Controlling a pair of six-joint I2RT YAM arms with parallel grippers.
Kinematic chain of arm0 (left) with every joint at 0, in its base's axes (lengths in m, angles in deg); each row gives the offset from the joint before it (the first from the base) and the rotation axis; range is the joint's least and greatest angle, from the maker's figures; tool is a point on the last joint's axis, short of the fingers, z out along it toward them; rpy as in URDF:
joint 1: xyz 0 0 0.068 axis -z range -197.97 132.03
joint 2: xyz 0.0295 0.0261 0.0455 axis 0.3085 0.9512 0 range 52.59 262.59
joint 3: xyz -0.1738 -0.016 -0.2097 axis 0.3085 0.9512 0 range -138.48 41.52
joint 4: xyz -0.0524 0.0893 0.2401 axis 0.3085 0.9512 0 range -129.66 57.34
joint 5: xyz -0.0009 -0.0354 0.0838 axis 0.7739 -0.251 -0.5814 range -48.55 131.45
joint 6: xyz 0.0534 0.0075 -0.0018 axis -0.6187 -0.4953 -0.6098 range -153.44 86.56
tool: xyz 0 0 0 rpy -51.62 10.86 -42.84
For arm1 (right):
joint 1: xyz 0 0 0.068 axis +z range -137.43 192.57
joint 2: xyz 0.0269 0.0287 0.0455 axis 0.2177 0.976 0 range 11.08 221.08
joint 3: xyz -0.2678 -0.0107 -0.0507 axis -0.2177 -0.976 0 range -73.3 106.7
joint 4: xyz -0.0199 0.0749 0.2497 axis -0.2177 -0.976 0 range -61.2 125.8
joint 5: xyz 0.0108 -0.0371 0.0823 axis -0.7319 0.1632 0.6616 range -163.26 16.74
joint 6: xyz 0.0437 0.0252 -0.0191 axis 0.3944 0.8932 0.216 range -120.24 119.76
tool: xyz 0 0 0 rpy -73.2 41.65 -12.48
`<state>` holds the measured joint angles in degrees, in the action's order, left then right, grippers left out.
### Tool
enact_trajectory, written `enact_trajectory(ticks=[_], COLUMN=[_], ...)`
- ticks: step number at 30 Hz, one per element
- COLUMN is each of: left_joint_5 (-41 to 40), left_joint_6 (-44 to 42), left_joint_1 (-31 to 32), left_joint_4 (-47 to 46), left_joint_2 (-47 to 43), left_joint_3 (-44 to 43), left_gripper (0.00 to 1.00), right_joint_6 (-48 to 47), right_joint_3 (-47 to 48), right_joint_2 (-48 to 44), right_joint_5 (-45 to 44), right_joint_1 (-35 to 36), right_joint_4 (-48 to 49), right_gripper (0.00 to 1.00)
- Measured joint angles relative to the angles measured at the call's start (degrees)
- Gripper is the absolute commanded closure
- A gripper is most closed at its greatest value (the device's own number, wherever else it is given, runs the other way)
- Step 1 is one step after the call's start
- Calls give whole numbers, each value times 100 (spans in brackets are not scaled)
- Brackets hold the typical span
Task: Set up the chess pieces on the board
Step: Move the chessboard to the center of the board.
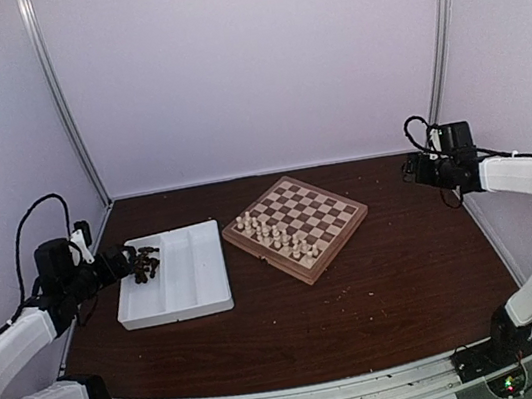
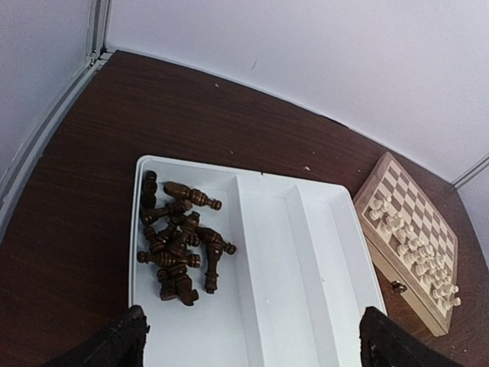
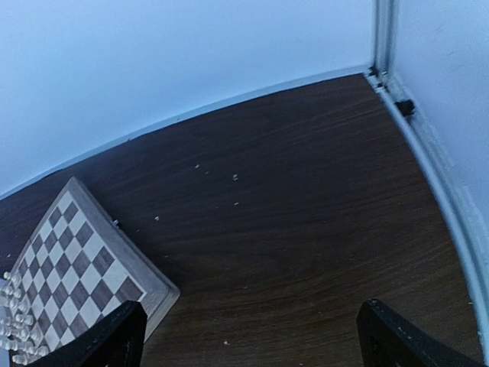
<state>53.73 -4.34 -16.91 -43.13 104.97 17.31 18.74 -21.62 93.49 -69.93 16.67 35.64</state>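
Dark brown chess pieces (image 2: 179,248) lie heaped in the white tray's (image 2: 306,195) end compartment (none on the board (image 1: 320,209) yet), so the left gripper (image 2: 256,340) hovers by that heap, jaws wide apart for picking, while the right gripper (image 3: 252,336), likewise spread, is in motion off to the side.

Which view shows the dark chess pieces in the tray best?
Left wrist: the dark chess pieces lie large and distinct, heaped in the white tray's left compartment. Top external shows them small, near the left gripper. Right wrist misses them.
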Motion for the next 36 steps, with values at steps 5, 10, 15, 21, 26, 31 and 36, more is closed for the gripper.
enact_trajectory(ticks=[5,10,15,21,26,31,36], left_joint_5=[413,831,876,876,879,898,901], left_joint_6=[94,144,188,181,114,-4,-179], left_joint_1=[0,0,0,13,260,649,1023], left_joint_4=[553,977,1377,1770,1930,2004,2179], left_joint_2=[-24,208,592,1333,2238,3213,4140], left_joint_3=[-216,-645,-1012,-1325,-2052,-3132,-4186], left_gripper=[4,10,16,19,18,18,19], right_joint_6=[140,221,229,227,232,258,310], right_joint_3=[796,1495,1757,2470,2900,2907,2907], right_joint_2=[1058,1926,2306,2990,3499,3569,3569], right_joint_5=[1360,2085,2277,2457,2540,2579,2658], right_joint_1=[0,68,212,365,448,575,627], right_joint_4=[-234,-433,-544,-678,-748,-828,-822], right_gripper=[0,0,0,1,1,0,1])
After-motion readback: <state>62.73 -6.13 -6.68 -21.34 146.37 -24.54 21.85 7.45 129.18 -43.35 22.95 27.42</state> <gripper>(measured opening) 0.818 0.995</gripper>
